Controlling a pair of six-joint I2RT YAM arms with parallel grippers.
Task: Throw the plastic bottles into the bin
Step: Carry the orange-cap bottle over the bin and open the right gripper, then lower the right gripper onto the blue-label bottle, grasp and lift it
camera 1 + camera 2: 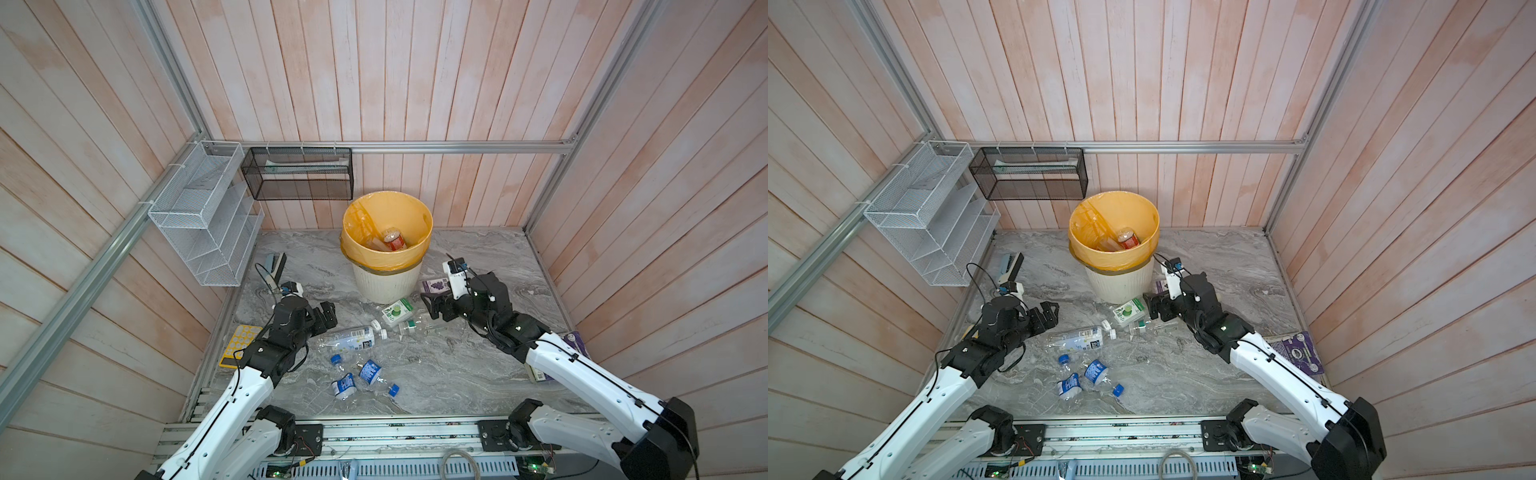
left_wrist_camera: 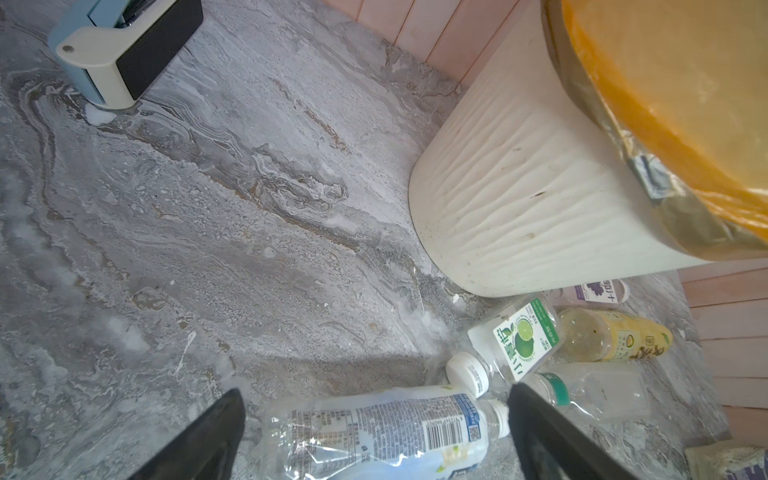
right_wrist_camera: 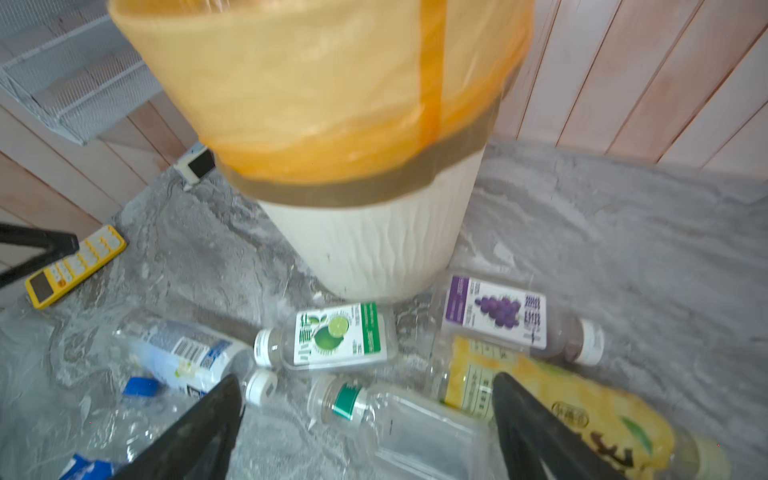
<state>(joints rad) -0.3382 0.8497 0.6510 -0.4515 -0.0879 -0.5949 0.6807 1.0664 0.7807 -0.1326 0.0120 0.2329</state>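
The bin [image 1: 386, 286] [image 1: 1119, 286] [image 2: 519, 208] [image 3: 365, 249] stands at the back middle, and a red-labelled bottle [image 1: 395, 240] lies inside it. Several plastic bottles lie on the floor in front of it. Among them are a white-and-blue labelled one [image 1: 353, 336] [image 2: 374, 428], a lime-green labelled one [image 1: 397, 311] [image 3: 336, 336], a purple grape one [image 3: 498, 311], a yellow one [image 3: 561, 395], a clear one with a green neck band [image 3: 395, 419] and crushed blue-labelled ones [image 1: 370, 372]. My left gripper [image 1: 328, 311] [image 2: 374, 392] hangs open over the white-and-blue bottle. My right gripper [image 1: 432, 305] [image 3: 365, 378] is open over the clear bottle and holds nothing.
A yellow calculator [image 1: 239, 345] [image 3: 75, 266] lies at the left edge and a stapler [image 1: 276, 264] [image 2: 120, 54] behind it. A white wire rack [image 1: 203, 216] and a black mesh basket [image 1: 299, 172] hang on the walls. A purple booklet [image 1: 1300, 353] lies at the right.
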